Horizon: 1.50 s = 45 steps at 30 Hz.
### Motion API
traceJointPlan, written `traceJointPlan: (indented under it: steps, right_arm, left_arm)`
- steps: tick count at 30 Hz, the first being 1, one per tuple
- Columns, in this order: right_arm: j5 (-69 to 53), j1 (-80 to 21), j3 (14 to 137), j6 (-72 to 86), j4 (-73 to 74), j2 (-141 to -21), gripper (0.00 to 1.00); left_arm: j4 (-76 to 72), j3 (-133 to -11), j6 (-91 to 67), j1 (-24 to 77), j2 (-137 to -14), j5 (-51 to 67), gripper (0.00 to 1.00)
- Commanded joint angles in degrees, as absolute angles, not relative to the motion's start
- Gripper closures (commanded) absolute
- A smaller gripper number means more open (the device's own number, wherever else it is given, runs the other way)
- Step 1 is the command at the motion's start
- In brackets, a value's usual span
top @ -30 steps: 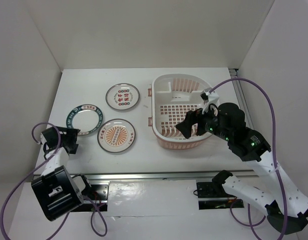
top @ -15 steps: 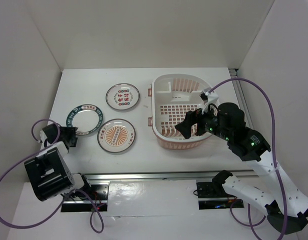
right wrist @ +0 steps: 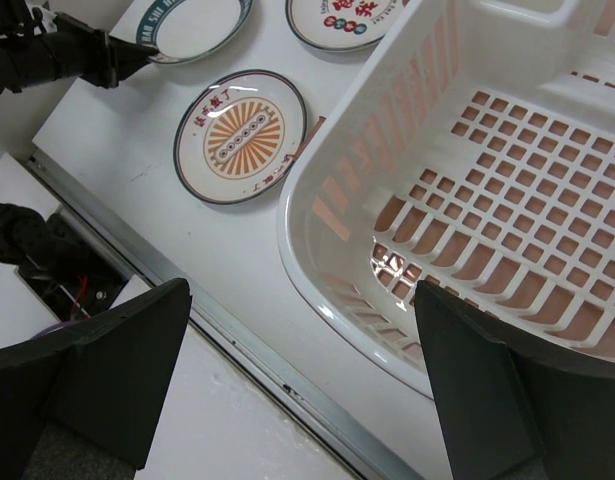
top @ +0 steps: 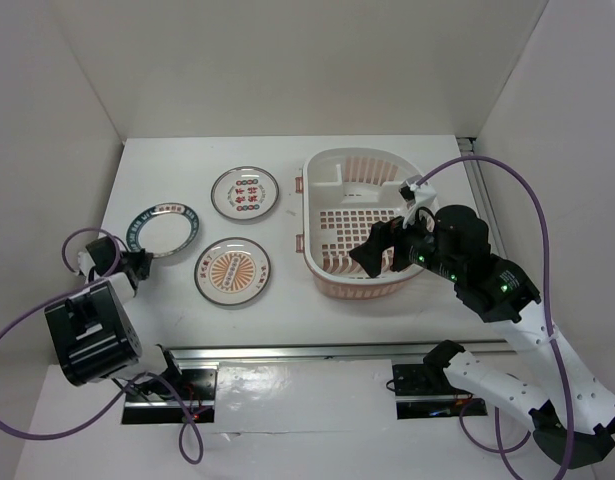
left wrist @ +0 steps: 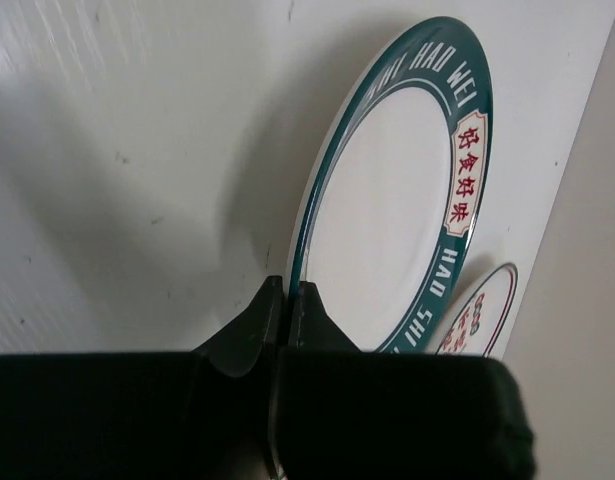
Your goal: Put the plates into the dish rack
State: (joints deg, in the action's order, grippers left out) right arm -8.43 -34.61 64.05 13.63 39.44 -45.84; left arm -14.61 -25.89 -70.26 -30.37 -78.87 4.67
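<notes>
Left wrist: teal-rimmed plate [left wrist: 387, 230], perhaps tilted

Right jaws wide apart, framing dish rack [right wrist: 387, 130] rim; sunburst plate [right wrist: 240, 137] flat on table [right wrist: 117, 135] beside rack.

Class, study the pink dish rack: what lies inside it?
Only its own perforated base shows inside the dish rack; nothing rests on it. The right end effector hangs over the near right part, covering that bit from above.
</notes>
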Motion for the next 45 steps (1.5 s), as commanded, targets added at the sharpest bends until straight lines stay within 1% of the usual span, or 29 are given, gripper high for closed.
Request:
traceJointPlan:
  steps: [1,3,6,9,14,15,17,18,24,25,26,28,29,31,32,39,45]
  right_arm:
    - [-9.0,-34.5,63.1,13.4,35.5,-45.7,0.0]
    - [-9.6,-34.5,63.1,14.0,35.5,-46.3,0.0]
    - [-9.6,-34.5,61.1,14.6,34.0,-46.3,0.0]
    - [-9.6,-34.5,59.6,15.1,32.3,-46.3,0.0]
    - [-9.6,-34.5,57.8,17.7,28.2,-43.3,0.0]
    - [-9.6,-34.5,57.7,17.7,27.4,-43.3,0.0]
    - [-10.5,-34.5,57.7,17.7,26.9,-43.3,0.0]
    - [-11.2,-34.5,57.1,17.7,26.3,-43.3,0.02]
    - [-16.7,-34.5,57.3,17.1,15.4,-46.6,0.03]
    - [-17.3,-34.5,57.9,17.1,13.7,-47.7,0.03]
    - [-19.0,-34.5,57.9,17.1,10.8,-50.7,0.04]
    - [-20.6,-34.5,60.0,16.4,8.3,-56.5,0.07]
    - [-22.0,-34.5,60.6,16.4,5.8,-58.3,0.08]
    - [-22.5,-34.5,61.3,16.4,3.1,-61.3,0.09]
    - [-22.5,-34.5,62.0,16.4,1.0,-63.6,0.09]
    - [-23.0,-36.2,64.8,15.9,-3.9,-69.7,0.08]
    - [-23.6,-38.0,67.1,16.5,-6.1,-73.1,0.08]
  left_arm:
    - [-6.0,-27.6,-69.5,-31.5,-81.7,-1.0,1.0]
    - [-5.1,-27.6,-70.2,-32.1,-81.7,-1.7,1.0]
    - [-7.4,-27.1,-70.2,-32.1,-78.3,-1.1,1.0]
    - [-7.9,-28.7,-68.1,-31.4,-75.4,1.9,1.0]
    - [-6.3,-35.1,-63.8,-26.6,-69.4,3.9,1.0]
    - [-5.7,-36.0,-63.0,-24.9,-66.6,3.9,1.0]
    - [-3.5,-39.7,-60.4,-24.3,-64.1,3.0,1.0]
    - [-0.6,-41.1,-59.5,-23.5,-62.9,2.5,1.0]
    - [3.6,-48.3,-51.5,-19.3,-51.8,6.0,1.0]
    - [3.6,-48.9,-50.2,-18.7,-50.5,7.7,1.0]
    - [3.6,-48.9,-47.8,-18.2,-49.4,13.0,1.0]
    - [2.5,-50.0,-46.0,-18.2,-46.9,19.8,1.0]
    - [1.8,-50.0,-45.4,-18.2,-46.3,26.2,1.0]
    - [1.8,-50.0,-44.7,-18.2,-45.6,31.6,1.0]
    - [1.8,-50.5,-44.7,-18.2,-45.6,36.3,1.0]
    - [0.2,-51.1,-47.5,-17.6,-43.9,47.0,1.0]
    - [-0.6,-51.1,-48.8,-14.1,-43.9,47.0,1.0]
